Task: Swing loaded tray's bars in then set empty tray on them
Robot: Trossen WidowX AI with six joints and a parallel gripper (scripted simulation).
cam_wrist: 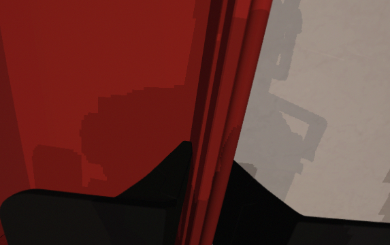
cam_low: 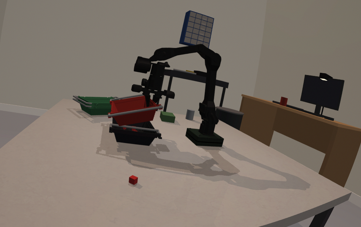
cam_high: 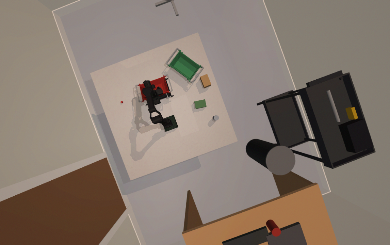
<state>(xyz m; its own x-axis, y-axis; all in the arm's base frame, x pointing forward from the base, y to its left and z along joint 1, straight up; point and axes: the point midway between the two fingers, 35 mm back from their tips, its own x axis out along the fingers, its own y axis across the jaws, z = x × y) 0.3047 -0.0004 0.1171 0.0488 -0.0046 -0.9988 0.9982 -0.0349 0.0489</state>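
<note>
My gripper is shut on the long side wall of the empty red tray. I hold the tray in the air, slightly tilted, right over the black loaded tray. The red tray's underside is close above the black tray's top; I cannot tell whether they touch. A grey wire bar lies across the black tray's top, with small red blocks showing under it. From above the black tray is almost wholly hidden under the red tray and my arm.
A green tray lies behind. An orange-brown box, a green block and a grey cylinder stand to the right. A small red cube lies apart. The arm's base is beside the trays.
</note>
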